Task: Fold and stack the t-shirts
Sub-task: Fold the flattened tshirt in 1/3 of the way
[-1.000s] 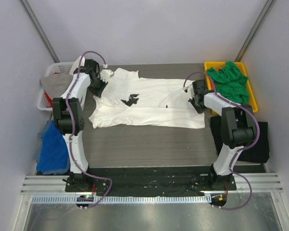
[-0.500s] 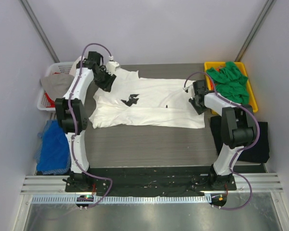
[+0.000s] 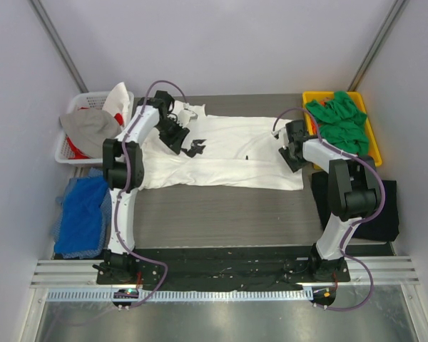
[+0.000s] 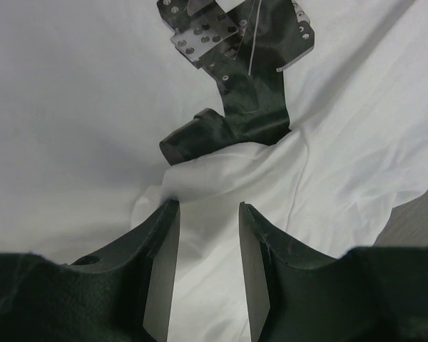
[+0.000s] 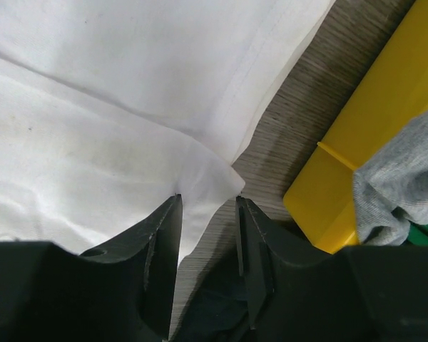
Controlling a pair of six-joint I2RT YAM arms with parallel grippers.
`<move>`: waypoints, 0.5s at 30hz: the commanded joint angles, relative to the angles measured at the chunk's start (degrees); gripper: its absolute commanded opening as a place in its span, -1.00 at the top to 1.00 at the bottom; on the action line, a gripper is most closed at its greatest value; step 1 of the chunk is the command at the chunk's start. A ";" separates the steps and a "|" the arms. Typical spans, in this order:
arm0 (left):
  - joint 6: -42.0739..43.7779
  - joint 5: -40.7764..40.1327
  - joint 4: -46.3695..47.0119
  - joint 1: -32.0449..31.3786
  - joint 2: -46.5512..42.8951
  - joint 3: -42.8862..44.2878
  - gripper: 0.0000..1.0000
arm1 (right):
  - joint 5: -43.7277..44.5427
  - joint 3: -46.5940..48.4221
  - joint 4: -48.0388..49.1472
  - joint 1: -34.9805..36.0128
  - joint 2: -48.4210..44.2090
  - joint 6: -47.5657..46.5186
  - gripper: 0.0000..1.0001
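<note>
A white t-shirt (image 3: 228,153) lies spread across the back of the table, its small black print (image 3: 195,148) left of centre. My left gripper (image 3: 180,137) hovers over the shirt just beside that print (image 4: 235,100). In the left wrist view this gripper (image 4: 207,210) is open, with a loose white fold (image 4: 221,171) lying under the gap. My right gripper (image 3: 291,154) is at the shirt's right edge. In the right wrist view it (image 5: 207,201) stands open around a corner of the shirt (image 5: 210,174). Green t-shirts (image 3: 339,121) fill a bin. A black t-shirt (image 3: 367,206) lies at the right.
The yellow bin (image 3: 312,98) stands at the back right, close to my right gripper, its wall (image 5: 364,142) in the right wrist view. A white basket (image 3: 82,100) with grey cloth (image 3: 91,130) sits at the back left. Blue cloth (image 3: 82,217) lies below it.
My left gripper moved right from the shirt's far left corner to beside the print, leaving the left side of the shirt in place. Both grippers have gone from shut to open.
</note>
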 commanded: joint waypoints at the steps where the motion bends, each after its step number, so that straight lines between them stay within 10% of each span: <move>1: -0.12 0.06 0.40 0.50 -1.29 0.26 0.14 | -1.12 -0.56 0.88 -0.28 -3.28 0.69 0.14; 15: -1.88 -2.93 4.79 0.50 -0.42 1.31 0.12 | -1.65 -1.52 0.96 -0.28 -3.55 0.60 0.14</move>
